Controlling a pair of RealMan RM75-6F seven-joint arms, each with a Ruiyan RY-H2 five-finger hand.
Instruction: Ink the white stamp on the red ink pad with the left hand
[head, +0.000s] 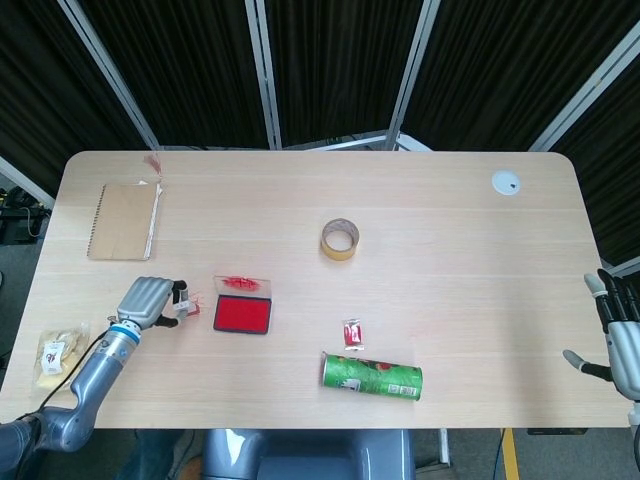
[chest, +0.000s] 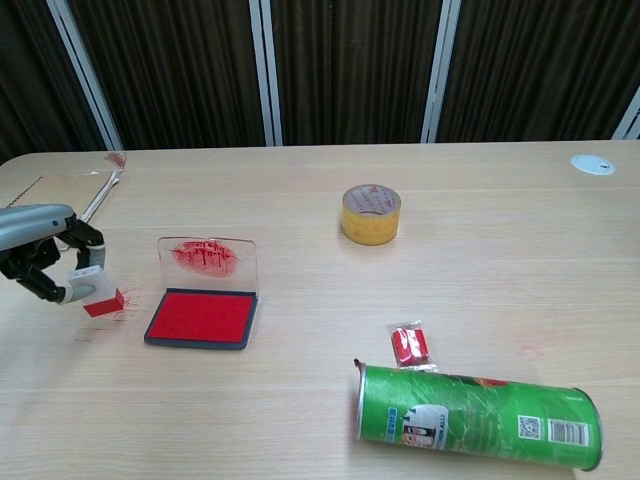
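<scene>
The red ink pad (head: 241, 315) (chest: 202, 317) lies open on the table, its clear lid (chest: 208, 258) standing up behind it with red smears. My left hand (head: 146, 300) (chest: 40, 260) is to the left of the pad and apart from it, and it grips the white stamp (head: 184, 304) (chest: 90, 288). The stamp's red face (chest: 104, 303) points down, just above or on the table beside faint red marks. My right hand (head: 620, 340) hangs open off the table's right edge, holding nothing.
A roll of yellow tape (head: 340, 239) sits mid-table. A green chip can (head: 371, 376) lies on its side near the front edge, a small red packet (head: 352, 333) just behind it. A brown notebook (head: 124, 221) and a snack bag (head: 60, 358) are at the left.
</scene>
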